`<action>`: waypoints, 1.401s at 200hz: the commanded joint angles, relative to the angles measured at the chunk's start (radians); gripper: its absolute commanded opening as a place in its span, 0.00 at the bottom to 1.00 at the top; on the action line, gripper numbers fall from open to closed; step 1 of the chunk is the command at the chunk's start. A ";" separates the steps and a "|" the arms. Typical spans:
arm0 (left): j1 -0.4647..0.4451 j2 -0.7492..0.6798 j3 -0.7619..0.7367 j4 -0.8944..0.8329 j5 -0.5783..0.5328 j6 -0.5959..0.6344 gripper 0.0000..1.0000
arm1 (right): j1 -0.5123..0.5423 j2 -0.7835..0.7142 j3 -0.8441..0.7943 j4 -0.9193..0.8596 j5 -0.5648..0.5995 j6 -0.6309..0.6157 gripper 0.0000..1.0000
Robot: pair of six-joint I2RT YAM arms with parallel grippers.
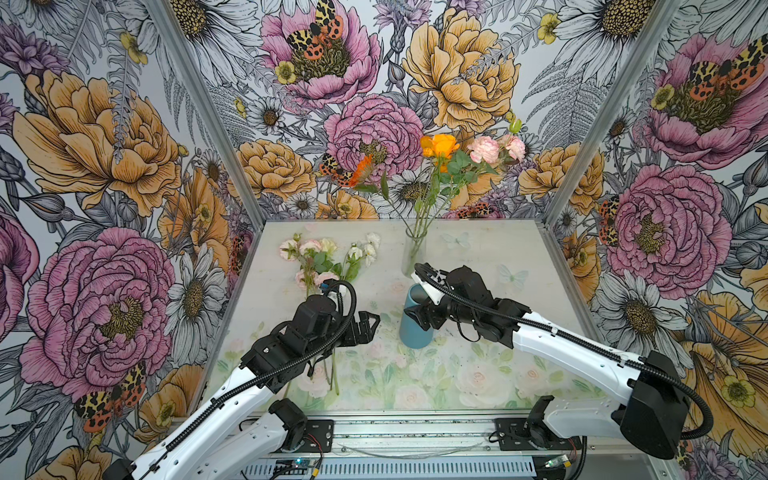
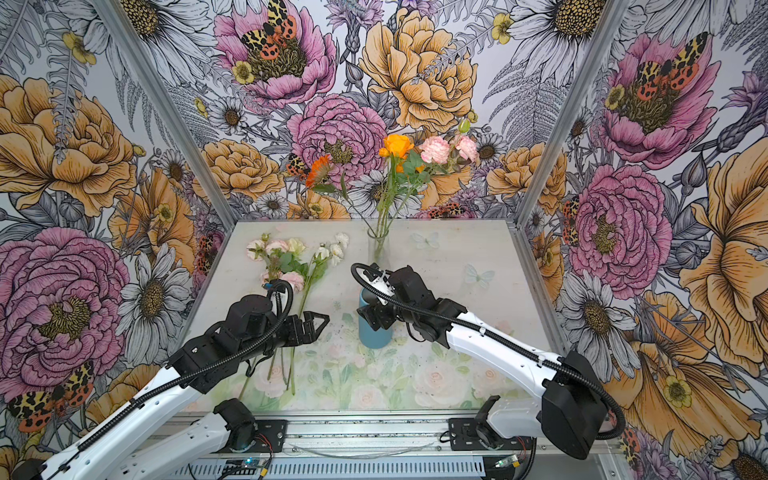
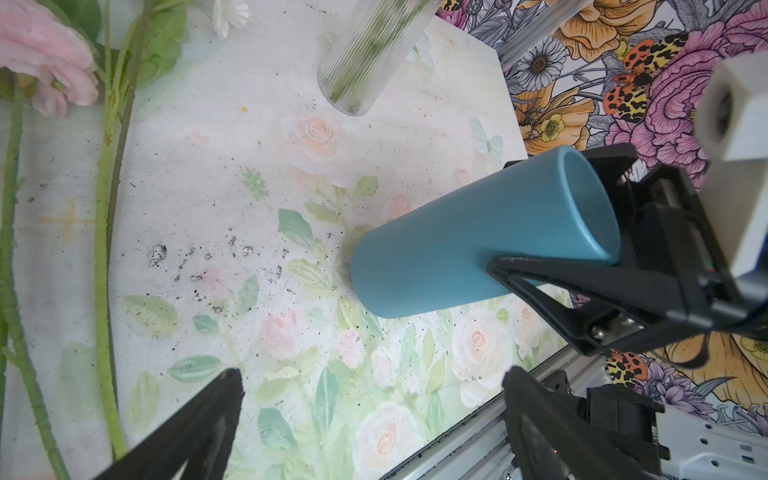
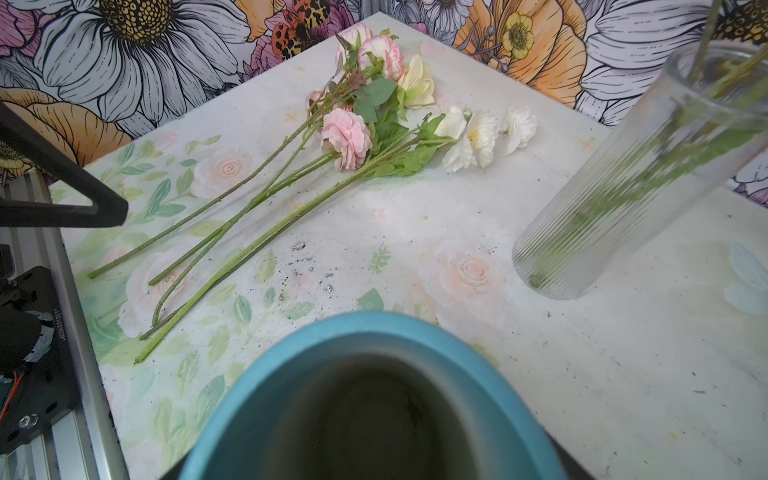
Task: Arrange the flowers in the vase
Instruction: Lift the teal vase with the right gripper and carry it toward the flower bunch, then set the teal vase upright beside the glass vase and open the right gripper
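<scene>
The flowers (image 1: 328,259) not yet in a vase lie flat on the far left of the worktop (image 1: 519,332): pale pink, cream-yellow and white blooms pointing far, long green stems (image 4: 232,232) running toward the near edge. In both top views the left arm crosses over the middle of these stems and hides that part. The left hand (image 1: 370,328) hovers just right of the stems with its jaws spread wide and nothing between them, pointing right at the blue vase (image 1: 413,328). Between the two is bare printed worktop, dotted with dark specks (image 3: 195,266).

The blue vase stands at the centre, mouth up and empty. The right hand (image 1: 420,312) is clamped on it just below the rim, one finger (image 3: 540,270) on each side.

Just beyond it stands a ribbed clear glass vase (image 1: 414,253), upright, with an orange rose (image 1: 440,146), an orange daisy-like bloom (image 1: 360,171) and pink carnations (image 1: 484,148) in it. The right wrist camera housing (image 1: 428,286) partly covers its base in a top view.
</scene>
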 commanded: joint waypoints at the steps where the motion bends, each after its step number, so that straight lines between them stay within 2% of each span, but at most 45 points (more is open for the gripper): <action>1: 0.005 0.001 -0.007 -0.021 -0.014 -0.020 0.99 | 0.013 -0.006 0.005 0.205 0.011 0.024 0.58; 73: 0.006 0.006 -0.004 -0.031 -0.051 -0.007 0.99 | 0.014 0.030 -0.003 0.228 0.013 0.008 0.59; 80: 0.006 0.004 -0.003 -0.032 -0.056 -0.006 0.99 | 0.043 0.032 -0.004 0.230 0.014 0.003 0.59; 98: 0.010 -0.002 0.003 -0.041 -0.082 0.001 0.99 | 0.068 0.024 -0.018 0.251 0.086 -0.033 0.59; 140: 0.026 0.000 0.011 -0.047 -0.088 0.014 0.99 | 0.069 0.031 0.006 0.259 0.159 -0.053 0.54; 181: 0.034 0.014 0.009 -0.047 -0.124 0.027 0.99 | 0.071 0.034 -0.016 0.298 0.166 -0.043 0.56; 229: 0.065 0.056 0.033 -0.047 -0.150 0.054 0.99 | 0.069 0.053 -0.028 0.303 0.175 -0.022 0.63; 258: 0.079 0.072 0.046 -0.046 -0.154 0.069 0.99 | 0.069 0.056 -0.028 0.301 0.179 -0.028 0.72; 280: 0.092 0.086 0.053 -0.045 -0.116 0.083 0.99 | 0.069 0.050 -0.039 0.308 0.189 -0.032 0.80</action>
